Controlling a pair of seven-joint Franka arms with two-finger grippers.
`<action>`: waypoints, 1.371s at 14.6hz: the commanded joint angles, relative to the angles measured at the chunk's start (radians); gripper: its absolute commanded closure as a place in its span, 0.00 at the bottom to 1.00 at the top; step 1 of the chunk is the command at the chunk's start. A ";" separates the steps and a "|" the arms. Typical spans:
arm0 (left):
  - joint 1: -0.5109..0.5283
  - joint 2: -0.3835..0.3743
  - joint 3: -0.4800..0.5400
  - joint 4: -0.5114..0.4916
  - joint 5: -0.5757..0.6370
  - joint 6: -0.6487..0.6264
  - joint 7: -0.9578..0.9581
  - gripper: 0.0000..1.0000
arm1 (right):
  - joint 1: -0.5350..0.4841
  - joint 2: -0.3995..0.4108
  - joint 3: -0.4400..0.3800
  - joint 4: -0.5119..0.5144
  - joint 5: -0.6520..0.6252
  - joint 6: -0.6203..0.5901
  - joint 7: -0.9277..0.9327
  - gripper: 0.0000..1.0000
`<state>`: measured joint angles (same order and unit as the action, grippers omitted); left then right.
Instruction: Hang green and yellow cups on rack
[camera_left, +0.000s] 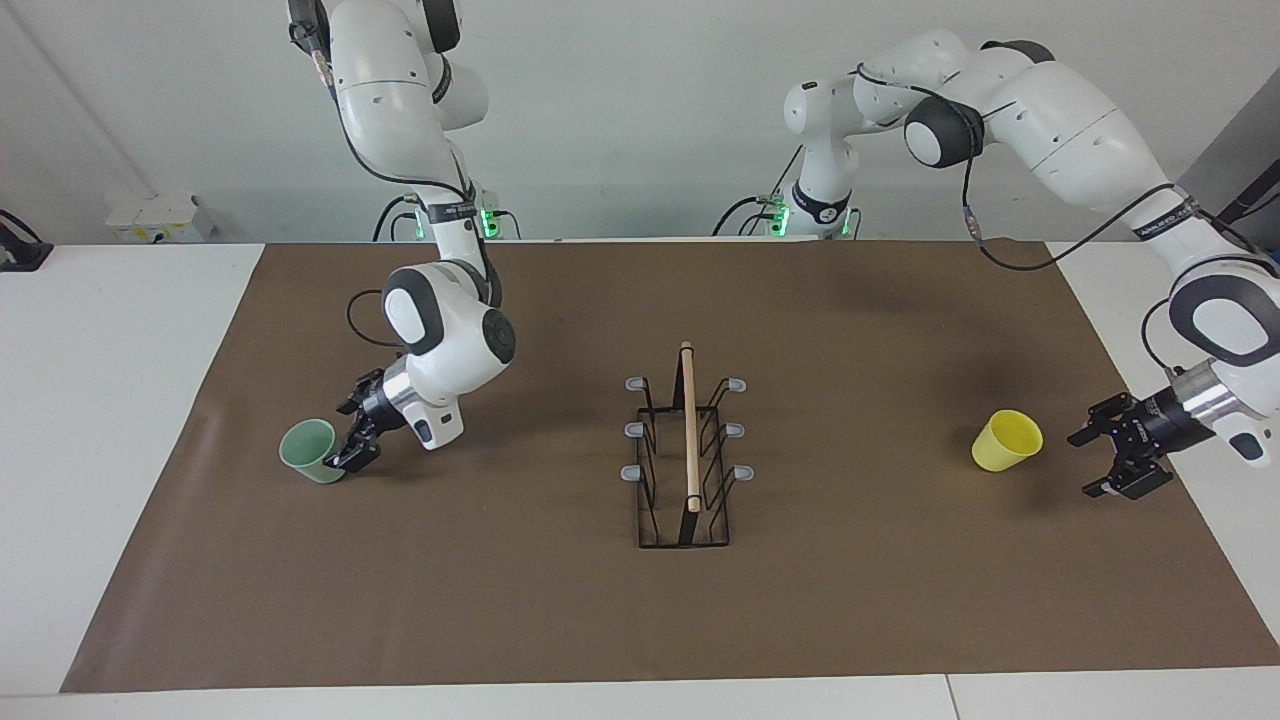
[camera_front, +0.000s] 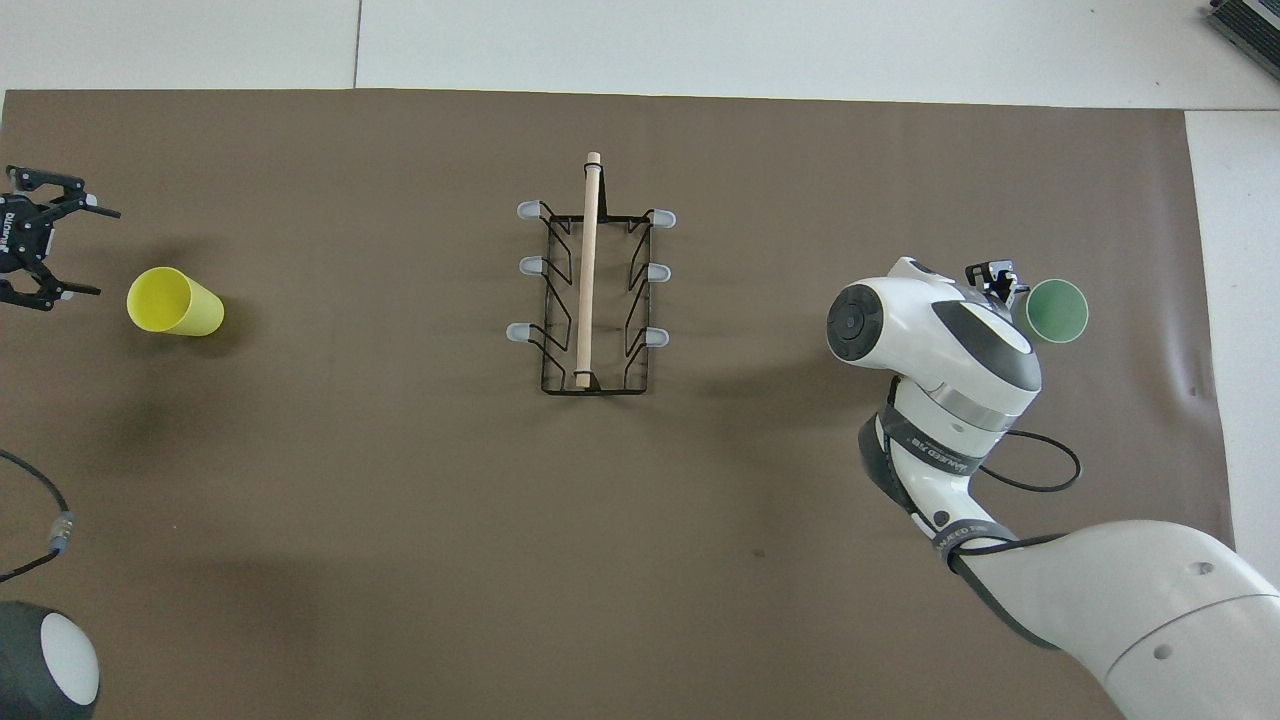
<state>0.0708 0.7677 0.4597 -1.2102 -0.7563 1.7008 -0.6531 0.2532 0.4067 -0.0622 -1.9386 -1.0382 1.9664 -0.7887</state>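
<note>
Your table (camera_left: 120, 400) is white under a wide brown mat (camera_left: 640, 620), and mid-mat stands the rack (camera_left: 686, 462), black wire with a pale wooden rod and six grey-tipped prongs, all bare. The mint green cup (camera_left: 309, 450) lies tilted toward the right arm's end, its rim touching the right gripper (camera_left: 352, 432), whose fingers are open. The bright yellow cup (camera_left: 1006, 440) stands upright toward the left arm's end, empty, with the left gripper (camera_left: 1112, 462) spread open just beside it.

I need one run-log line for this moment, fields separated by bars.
right claw: at green cup rim | left claw: open beside yellow cup, apart | rack: no cups hung
</note>
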 joint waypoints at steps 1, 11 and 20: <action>-0.029 -0.091 0.026 -0.181 -0.082 0.057 -0.149 0.00 | -0.029 -0.003 0.005 -0.026 -0.049 0.060 -0.018 0.00; -0.035 -0.257 0.063 -0.575 -0.320 0.131 -0.232 0.00 | -0.072 0.023 0.005 -0.029 -0.177 0.124 -0.024 0.00; -0.111 -0.280 0.059 -0.678 -0.403 0.233 -0.223 0.00 | -0.120 0.032 0.005 -0.034 -0.194 0.199 -0.014 0.05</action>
<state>-0.0002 0.5262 0.5062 -1.8231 -1.1151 1.8824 -0.8770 0.1583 0.4353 -0.0627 -1.9648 -1.2022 2.1311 -0.7956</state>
